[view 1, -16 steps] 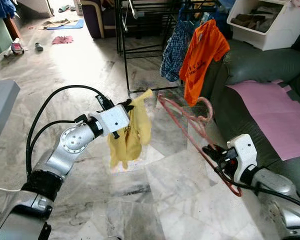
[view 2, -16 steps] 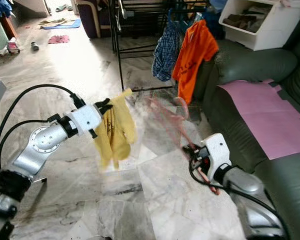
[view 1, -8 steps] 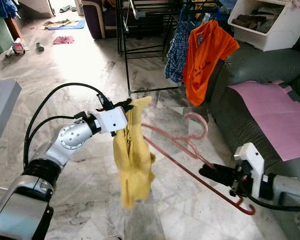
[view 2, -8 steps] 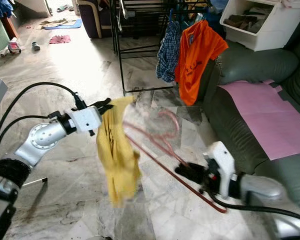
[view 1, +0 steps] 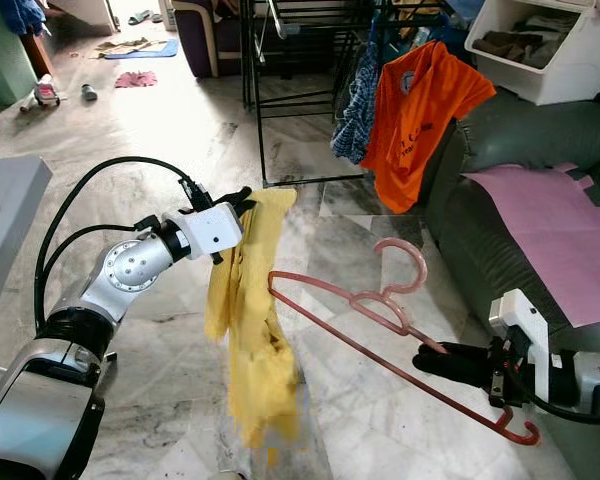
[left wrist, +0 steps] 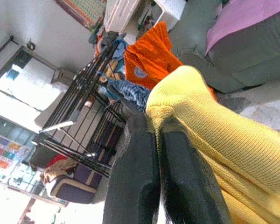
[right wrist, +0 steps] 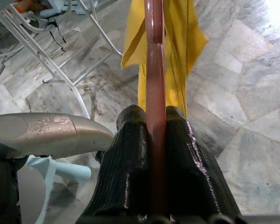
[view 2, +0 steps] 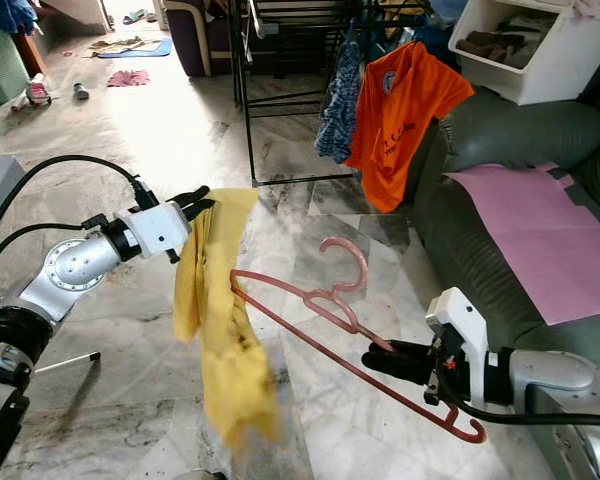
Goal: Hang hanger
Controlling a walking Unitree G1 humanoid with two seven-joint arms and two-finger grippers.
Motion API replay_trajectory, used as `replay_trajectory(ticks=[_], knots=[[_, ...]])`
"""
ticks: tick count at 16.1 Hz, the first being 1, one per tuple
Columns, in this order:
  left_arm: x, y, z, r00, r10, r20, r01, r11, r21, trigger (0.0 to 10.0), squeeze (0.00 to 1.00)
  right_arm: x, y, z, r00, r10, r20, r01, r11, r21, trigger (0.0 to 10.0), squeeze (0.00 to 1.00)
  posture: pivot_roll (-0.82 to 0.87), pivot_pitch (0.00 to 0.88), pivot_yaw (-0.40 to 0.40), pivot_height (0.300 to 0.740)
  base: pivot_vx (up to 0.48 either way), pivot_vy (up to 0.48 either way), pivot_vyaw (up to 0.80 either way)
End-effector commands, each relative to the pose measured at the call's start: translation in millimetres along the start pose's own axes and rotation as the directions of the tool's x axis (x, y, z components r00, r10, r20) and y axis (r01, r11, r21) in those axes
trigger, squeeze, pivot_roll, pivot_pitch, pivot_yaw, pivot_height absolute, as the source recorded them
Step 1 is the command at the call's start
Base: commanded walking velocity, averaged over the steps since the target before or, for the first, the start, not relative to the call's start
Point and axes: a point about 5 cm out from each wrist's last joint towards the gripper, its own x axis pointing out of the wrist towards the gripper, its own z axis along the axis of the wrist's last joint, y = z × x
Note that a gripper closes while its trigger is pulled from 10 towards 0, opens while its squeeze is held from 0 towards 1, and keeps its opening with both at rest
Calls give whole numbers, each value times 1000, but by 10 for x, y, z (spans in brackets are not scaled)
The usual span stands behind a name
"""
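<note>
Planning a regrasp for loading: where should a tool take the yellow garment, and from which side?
Judgement: at its top edge, where the left tool already pinches the yellow garment, coming from the robot's left. The rest hangs limp, and the pink hanger in the right tool occupies the other side.

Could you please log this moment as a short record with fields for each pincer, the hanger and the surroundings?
left pincer: shut on a limp yellow knitted garment, held up over the floor
right pincer: shut on a pink plastic hanger
hanger: one end touching the garment, hook up
rack: black metal drying rack holding an orange T-shirt
floor: grey marble tiles
</note>
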Motion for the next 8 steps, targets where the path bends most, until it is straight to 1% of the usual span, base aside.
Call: replay_trajectory(ticks=[1,2,4,7,8], knots=[[9,138,51,998,45,34,-46,999,11,10000,0,41,54,64,999,50,21,-49,999,-23,10000,0,-28,62,6,740,0,0,0],[-1,130,39,999,43,30,-43,999,8,10000,0,55,56,73,998,48,29,-47,999,-28,10000,0,-30,63,7,740,0,0,0],[3,129,42,998,49,36,-49,999,-10,10000,0,80,-10,83,999,-6,47,8,999,-42,10000,0,-31,63,9,740,0,0,0],[17,131,31,998,52,26,-52,999,-12,10000,0,77,25,131,998,24,49,-21,999,-47,10000,0,-35,65,9,740,0,0,0],[4,142,0,998,57,3,-57,998,-13,10000,0,60,55,114,998,49,33,-47,998,-39,10000,0,-39,66,9,740,0,0,0]])
